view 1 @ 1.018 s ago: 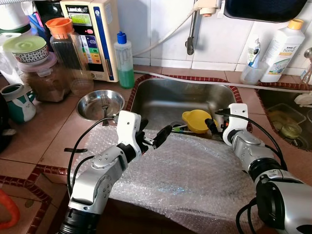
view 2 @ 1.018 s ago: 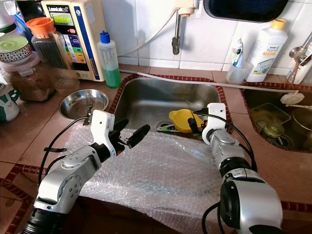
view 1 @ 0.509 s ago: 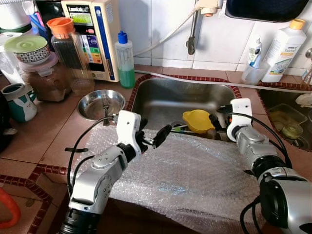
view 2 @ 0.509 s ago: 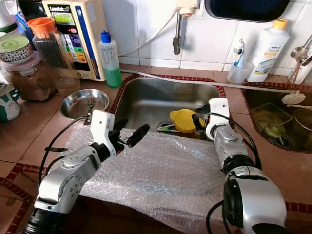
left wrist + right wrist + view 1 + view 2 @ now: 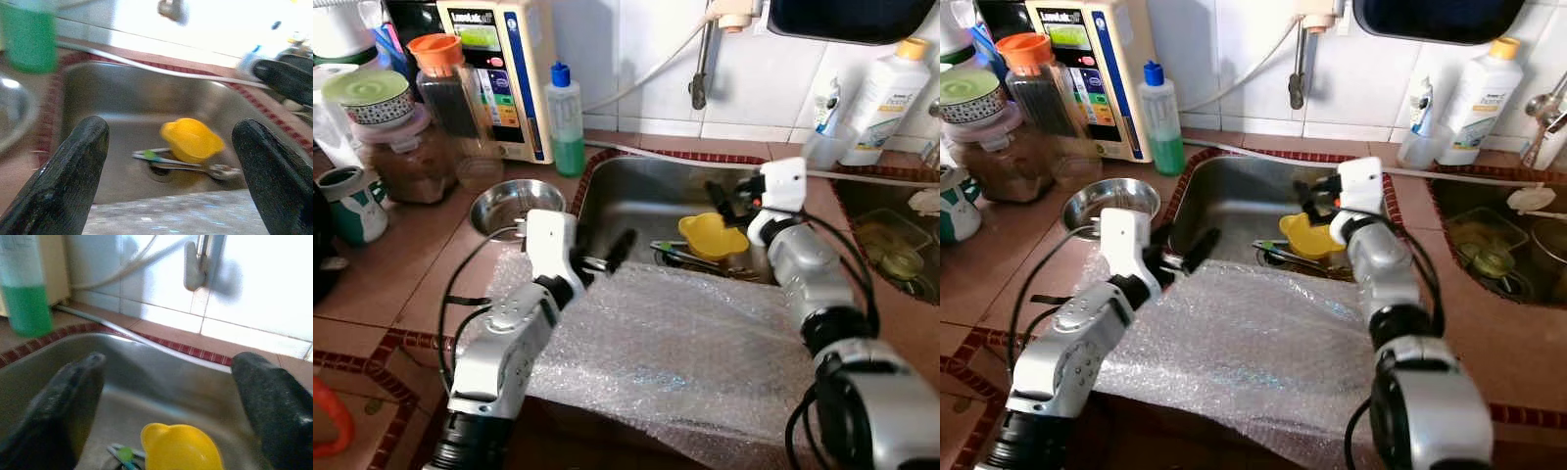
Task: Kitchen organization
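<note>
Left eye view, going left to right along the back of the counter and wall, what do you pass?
Green-lidded jar → orange-capped jar → cream appliance → green soap bottle → tap → white bottle with a yellow cap.

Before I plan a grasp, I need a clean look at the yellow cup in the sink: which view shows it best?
The left wrist view: the yellow cup sits unobstructed between the open left claw's fingers, utensils beside it. The right wrist view cuts off its lower part; in the eye views the right claw hovers just above it.
</note>
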{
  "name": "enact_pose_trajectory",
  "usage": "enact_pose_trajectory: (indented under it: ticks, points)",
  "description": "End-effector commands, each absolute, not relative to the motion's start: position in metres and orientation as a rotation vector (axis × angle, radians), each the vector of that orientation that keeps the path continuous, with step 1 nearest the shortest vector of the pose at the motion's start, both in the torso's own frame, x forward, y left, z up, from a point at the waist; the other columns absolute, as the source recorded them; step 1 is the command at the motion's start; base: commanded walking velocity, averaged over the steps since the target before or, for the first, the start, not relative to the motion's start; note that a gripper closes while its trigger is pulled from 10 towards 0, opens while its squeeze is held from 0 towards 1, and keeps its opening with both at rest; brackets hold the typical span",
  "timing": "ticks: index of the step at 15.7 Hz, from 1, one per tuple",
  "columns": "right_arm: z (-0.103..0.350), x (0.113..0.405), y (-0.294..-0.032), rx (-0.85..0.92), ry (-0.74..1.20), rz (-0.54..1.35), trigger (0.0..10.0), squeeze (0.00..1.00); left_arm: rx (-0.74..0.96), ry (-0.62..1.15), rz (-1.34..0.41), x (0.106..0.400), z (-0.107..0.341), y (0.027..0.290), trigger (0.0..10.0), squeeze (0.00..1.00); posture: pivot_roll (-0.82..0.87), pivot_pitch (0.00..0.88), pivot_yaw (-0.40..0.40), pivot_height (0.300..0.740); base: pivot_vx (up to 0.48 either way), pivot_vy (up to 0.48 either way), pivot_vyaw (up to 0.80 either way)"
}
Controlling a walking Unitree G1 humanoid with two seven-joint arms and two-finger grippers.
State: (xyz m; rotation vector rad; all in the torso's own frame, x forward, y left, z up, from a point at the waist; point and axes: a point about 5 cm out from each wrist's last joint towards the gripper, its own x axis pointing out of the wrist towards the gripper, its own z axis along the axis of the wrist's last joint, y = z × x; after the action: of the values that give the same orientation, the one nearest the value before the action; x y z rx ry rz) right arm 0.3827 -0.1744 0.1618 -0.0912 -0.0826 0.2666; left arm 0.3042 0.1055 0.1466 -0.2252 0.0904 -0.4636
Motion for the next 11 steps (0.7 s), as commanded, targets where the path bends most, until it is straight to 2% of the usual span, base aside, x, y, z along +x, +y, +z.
enact_pose_trajectory:
  ticks: [1, 6, 7, 11]
  points:
    - [0.164, 0.379, -0.17, -0.088, -0.103, 0.296, 10.0, 1.0, -0.199, 0.064, -0.415, 0.31, 0.152, 0.113, 10.0, 1.0, 0.04, 0.0, 0.019, 0.74, 0.0, 0.0, 0.0]
    - [0.153, 0.356, -0.158, -0.081, -0.108, 0.357, 10.0, 1.0, -0.176, 0.025, -0.198, 0.33, 0.159, 0.142, 10.0, 1.0, 0.03, 0.0, 0.023, 0.74, 0.0, 0.0, 0.0]
    - [0.151, 0.351, -0.157, -0.073, -0.1, 0.36, 10.0, 1.0, -0.186, 0.03, -0.123, 0.334, 0.159, 0.151, 10.0, 0.0, 0.02, 0.0, 0.021, 0.74, 0.0, 0.0, 0.0]
    - [0.15, 0.345, -0.151, -0.079, -0.08, 0.397, 10.0, 1.0, -0.231, 0.082, 0.039, 0.332, 0.146, 0.171, 10.0, 0.0, 0.02, 0.0, 0.011, 0.74, 0.0, 0.0, 0.0]
